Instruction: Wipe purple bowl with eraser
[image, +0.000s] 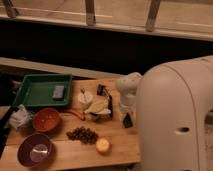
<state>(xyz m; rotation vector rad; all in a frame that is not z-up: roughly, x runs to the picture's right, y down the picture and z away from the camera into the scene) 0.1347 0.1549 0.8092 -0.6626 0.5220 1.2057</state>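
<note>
The purple bowl (35, 149) stands at the front left corner of the wooden board (120, 145), its inside pale and glossy. My gripper (126, 118) hangs from the white wrist (128, 87) at the board's right side, far from the bowl. It points down onto the board. It is shut, with the black eraser (128, 120) at its tip, low over the wood. The big white arm housing (175, 120) fills the right side and hides the board's right edge.
An orange-red bowl (47, 119) sits just behind the purple one. A green tray (35, 87) holds a grey block (58, 91). Mid-board lie a white cup (86, 97), a yellow packet (98, 106), a red strip (76, 114), a brown cluster (82, 134) and a yellow round piece (102, 145).
</note>
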